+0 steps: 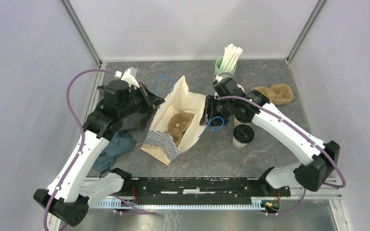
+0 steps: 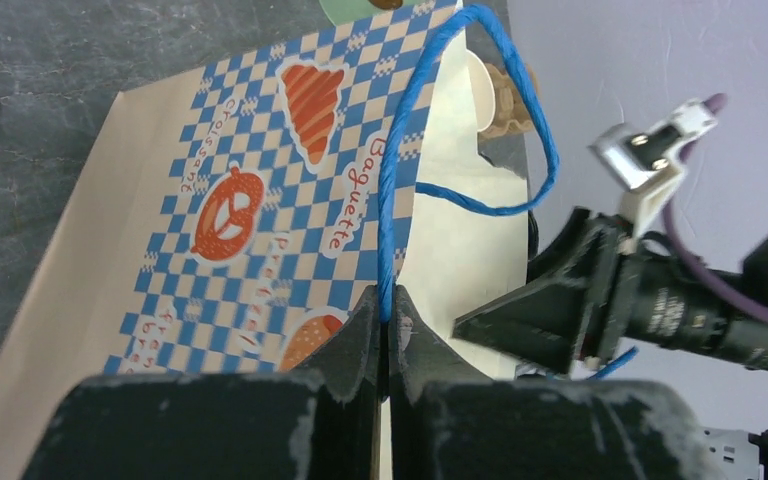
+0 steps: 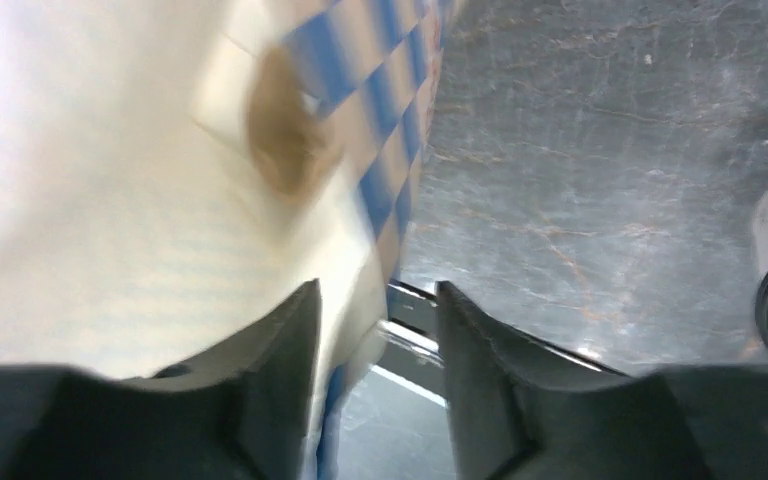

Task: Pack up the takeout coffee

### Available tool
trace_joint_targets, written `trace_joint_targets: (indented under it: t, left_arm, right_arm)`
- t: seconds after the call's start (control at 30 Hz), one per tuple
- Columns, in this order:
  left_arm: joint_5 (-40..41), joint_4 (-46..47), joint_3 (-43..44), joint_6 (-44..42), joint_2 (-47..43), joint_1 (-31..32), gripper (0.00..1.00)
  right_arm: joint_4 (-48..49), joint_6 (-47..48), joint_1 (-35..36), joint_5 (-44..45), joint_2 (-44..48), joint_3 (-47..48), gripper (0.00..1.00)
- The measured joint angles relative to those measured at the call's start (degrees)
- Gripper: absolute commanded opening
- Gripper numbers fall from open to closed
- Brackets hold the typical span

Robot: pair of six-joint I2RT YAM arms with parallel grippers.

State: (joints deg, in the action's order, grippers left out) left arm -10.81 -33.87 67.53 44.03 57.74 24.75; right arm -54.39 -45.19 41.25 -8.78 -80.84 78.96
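Handle (image 2: 393, 200) clenched in left end effector (image 2: 388, 320), right end effector (image 3: 377, 292) released, at least two cups standing.

From the left wrist view I can read "Baguette", "Croissant" and "Pretzel" in red script on the blue-checked paper bag (image 2: 260, 200). The coffee cup (image 1: 243, 133) print is too small to read.

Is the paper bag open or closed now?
Open: the paper bag has its mouth spread wide, a brown cup carrier shows inside, and the left gripper is shut on one blue handle.
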Motion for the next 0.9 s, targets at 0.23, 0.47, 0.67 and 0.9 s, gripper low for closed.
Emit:
trace_joint_targets:
  t: [0.23, 0.47, 0.67, 0.9]
  left_arm:
    - [-0.1, -1.3, -0.3, 0.9, -3.0, 0.0, 0.02]
    - [3.5, -6.1, 3.9, 6.5, -3.4, 0.0, 0.02]
    - [2.2, -11.3, 1.7, 6.8, 2.2, -1.1, 0.02]
    - [4.4, -10.0, 6.3, 3.7, 1.3, -2.1, 0.02]
  right_arm:
    - [3.1, -6.6, 3.2, 1.7, 5.4, 2.1, 0.0]
    - [3.7, -9.9, 6.6, 2.3, 1.5, 14.9, 0.0]
    - [-1.4, -8.6, 6.4, 3.8, -1.5, 14.8, 0.01]
    - [1.5, -4.5, 5.8, 6.3, 0.7, 14.0, 0.02]
